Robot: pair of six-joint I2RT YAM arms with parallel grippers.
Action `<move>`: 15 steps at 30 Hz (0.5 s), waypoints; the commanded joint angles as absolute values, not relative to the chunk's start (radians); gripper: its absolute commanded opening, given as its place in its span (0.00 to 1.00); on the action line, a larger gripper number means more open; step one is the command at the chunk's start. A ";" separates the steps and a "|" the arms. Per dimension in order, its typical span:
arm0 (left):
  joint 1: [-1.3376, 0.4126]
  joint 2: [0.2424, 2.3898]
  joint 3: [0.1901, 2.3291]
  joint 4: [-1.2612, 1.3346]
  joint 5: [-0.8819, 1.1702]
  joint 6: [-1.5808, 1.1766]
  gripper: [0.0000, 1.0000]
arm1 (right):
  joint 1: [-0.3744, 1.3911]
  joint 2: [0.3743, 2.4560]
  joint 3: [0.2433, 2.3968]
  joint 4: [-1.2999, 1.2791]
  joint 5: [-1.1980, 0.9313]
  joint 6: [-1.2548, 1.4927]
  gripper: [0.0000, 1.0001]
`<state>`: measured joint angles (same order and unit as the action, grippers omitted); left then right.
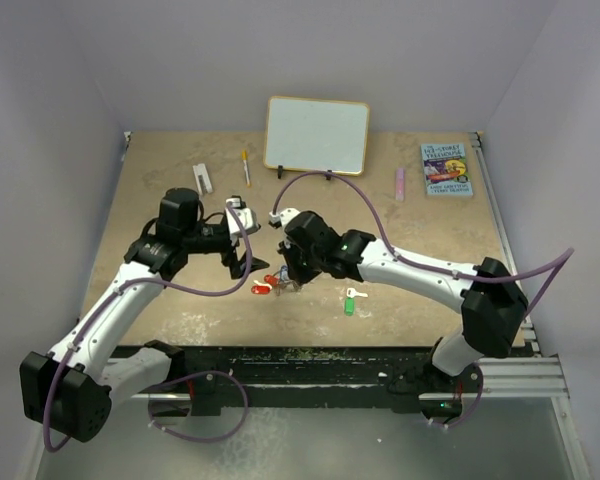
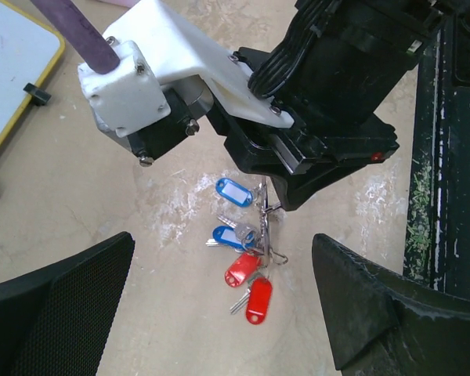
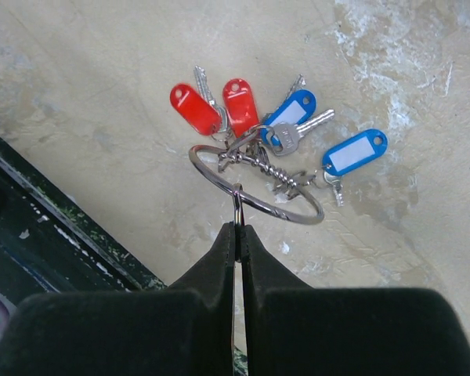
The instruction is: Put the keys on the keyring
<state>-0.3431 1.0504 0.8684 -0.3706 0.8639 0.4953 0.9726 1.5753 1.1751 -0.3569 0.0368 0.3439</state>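
Note:
The keyring (image 3: 271, 208) is a thin silver ring carrying several small keys with two red tags (image 3: 192, 106) and two blue tags (image 3: 355, 152). My right gripper (image 3: 236, 227) is shut on a small wire loop linked to the ring and holds it just over the table. In the left wrist view the ring (image 2: 264, 227) hangs edge-on under the right gripper, with the red tags (image 2: 258, 298) on the table. My left gripper (image 2: 223, 239) is open, its fingers (image 2: 63, 305) wide on either side of the bunch. A loose key with a green tag (image 1: 349, 301) lies right of both grippers (image 1: 295, 270).
A white framed board (image 1: 317, 135) stands at the back. A book (image 1: 447, 168) lies at the back right, with a pink marker (image 1: 400, 183) beside it. A yellow pen (image 1: 246, 167) and a white item (image 1: 203, 179) lie at the back left. A black rail (image 1: 330, 362) runs along the table's near edge.

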 commanded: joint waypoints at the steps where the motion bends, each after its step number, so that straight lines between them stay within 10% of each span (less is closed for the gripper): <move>1: -0.353 1.050 0.876 -0.310 0.879 0.547 0.98 | 0.977 1.561 1.249 -0.394 0.023 0.315 0.00; 15: -0.376 1.116 0.930 -0.325 0.913 0.595 0.95 | 0.977 1.581 1.355 -0.465 0.042 0.278 0.00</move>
<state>-0.3691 1.1114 0.8711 -0.3523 0.8619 0.5533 0.9745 1.5784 1.2842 -0.4458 0.0349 0.3065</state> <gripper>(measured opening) 0.964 0.005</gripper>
